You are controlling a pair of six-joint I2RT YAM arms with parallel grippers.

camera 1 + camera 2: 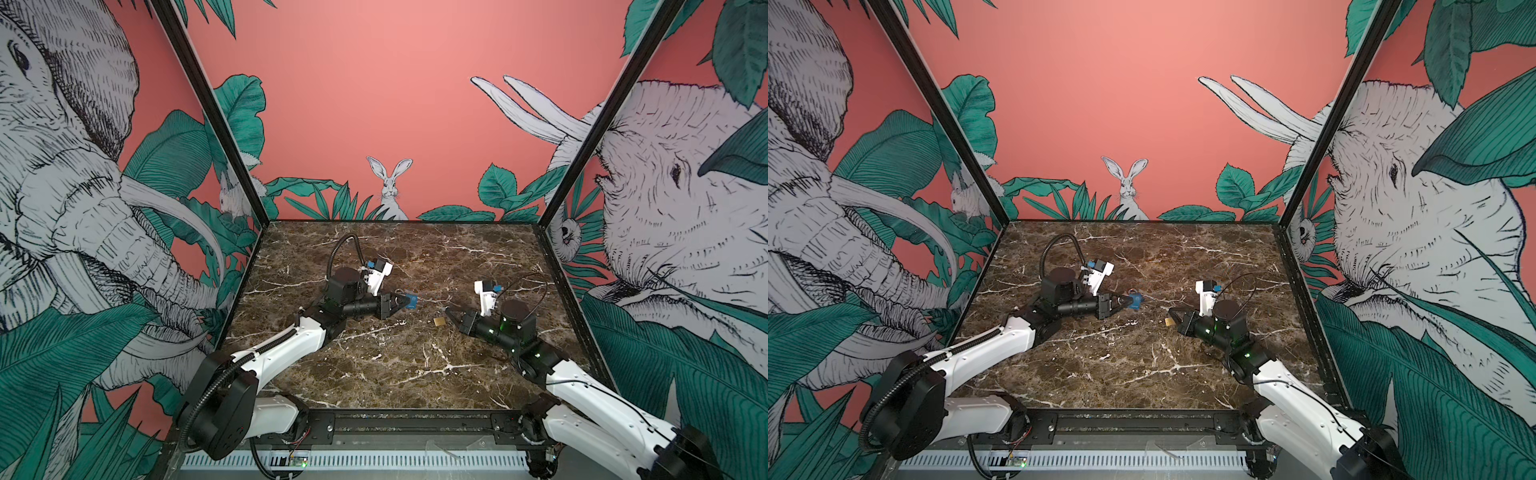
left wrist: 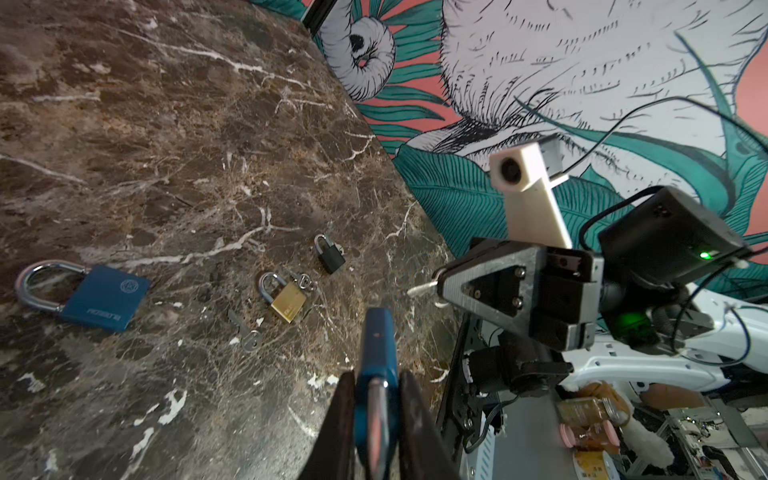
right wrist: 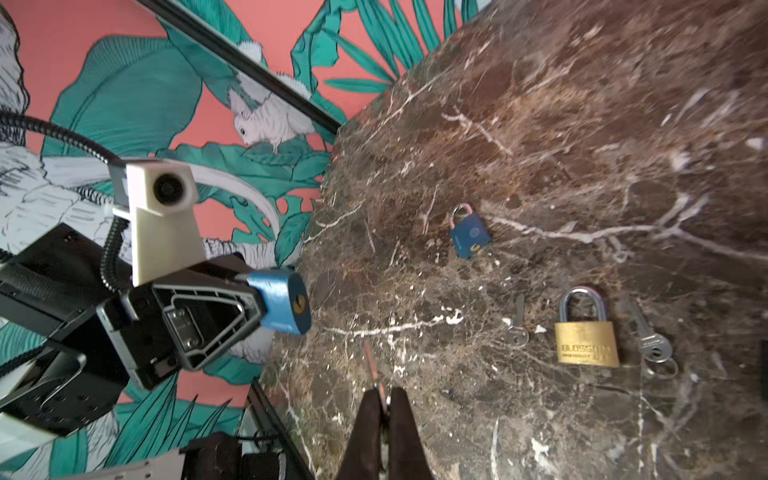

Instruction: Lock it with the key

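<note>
Now right gripper (image 3: 384, 399) is pinching the key (image 3: 372, 365) tight, blade sticking out, apart from the lock. Then left gripper (image 2: 377, 384) is clamping the blue padlock (image 3: 286, 301) in the air, keyhole (image 3: 298, 305) facing the key. Best move, I reckon: lining blade with slot, pushing straight, slow, left arm bracing. Farther, a spare blue lock (image 3: 469, 235) is lying on the table (image 3: 582, 124).

Mid-frame in a top view: left end effector (image 1: 401, 303) with padlock (image 1: 411, 302), left of right end effector (image 1: 450, 312) with key (image 2: 420, 288). A second padlock (image 1: 439, 321) lies on desk (image 1: 374, 374) between them.
</note>
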